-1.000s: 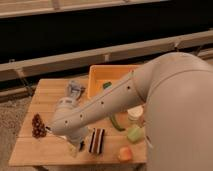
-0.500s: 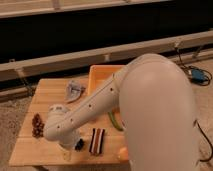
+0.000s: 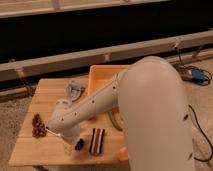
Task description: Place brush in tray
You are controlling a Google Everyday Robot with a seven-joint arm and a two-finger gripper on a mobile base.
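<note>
The yellow-orange tray [image 3: 102, 75] stands at the back middle of the wooden table [image 3: 47, 97], half hidden by my white arm. My gripper [image 3: 70, 146] is low over the table's front, left of the striped dark block [image 3: 96, 140]. A small dark bristle head of the brush [image 3: 79, 145] shows right beside the gripper. A thin white stick pokes out on the arm's left side and may be the brush handle. The arm hides how the gripper sits on the brush.
A brown pinecone-like clump [image 3: 37, 125] lies at the front left. A grey-blue object [image 3: 74, 90] sits left of the tray. A green chili-like vegetable [image 3: 115, 121] lies by the block. An orange item [image 3: 122, 153] is at the front right edge. Cables lie on the floor at the right.
My arm has swung closer to the camera and now covers the table's right side. The gripper has stayed low near the front edge by the striped block.
</note>
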